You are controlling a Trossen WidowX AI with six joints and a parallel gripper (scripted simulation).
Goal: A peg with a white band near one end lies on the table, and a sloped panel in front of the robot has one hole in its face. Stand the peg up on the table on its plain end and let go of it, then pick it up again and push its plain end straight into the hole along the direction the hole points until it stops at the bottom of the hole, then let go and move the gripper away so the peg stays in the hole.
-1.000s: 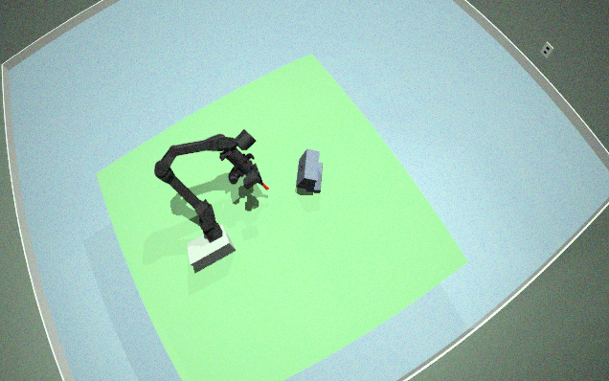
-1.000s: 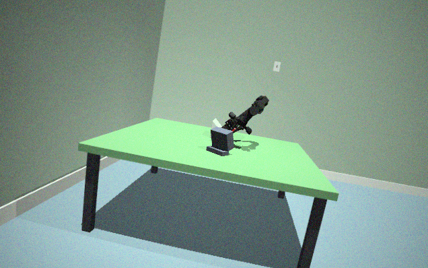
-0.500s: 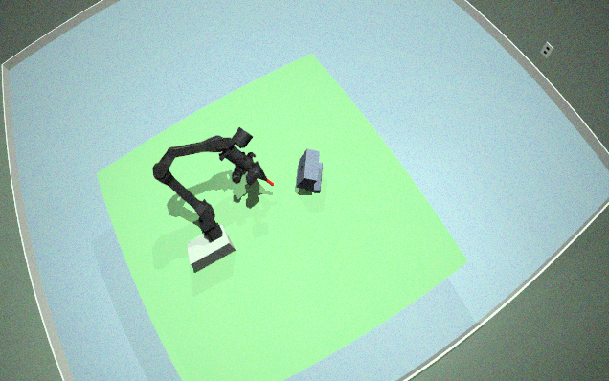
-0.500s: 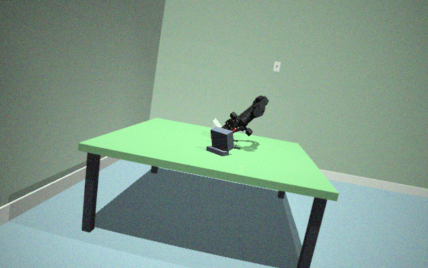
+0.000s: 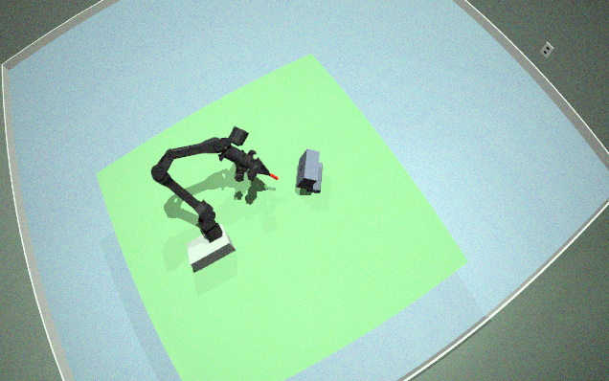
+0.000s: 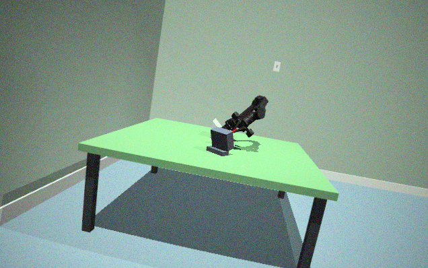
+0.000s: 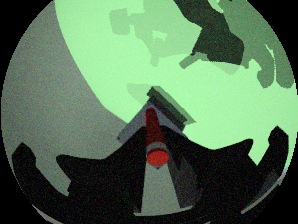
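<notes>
My gripper (image 5: 268, 173) (image 7: 153, 130) is shut on the red peg (image 5: 273, 176) (image 6: 235, 130) (image 7: 154, 131) and holds it above the table, tilted. In the wrist view the peg's grey-white band is at the near end, between the fingers, and its plain end points away toward the panel. The sloped panel (image 5: 310, 165) (image 6: 221, 139) (image 7: 131, 128) stands on the table beyond the peg's plain end, with a gap between them in the top view. A small dark spot on its near side shows there; the hole is not clear in the other views.
The green table (image 5: 335, 268) (image 6: 161, 145) carries the arm's white base block (image 5: 211, 250) behind the gripper. The panel has a low foot (image 6: 217, 151) along its far side. The arm's shadow (image 5: 211, 184) falls on the table under it.
</notes>
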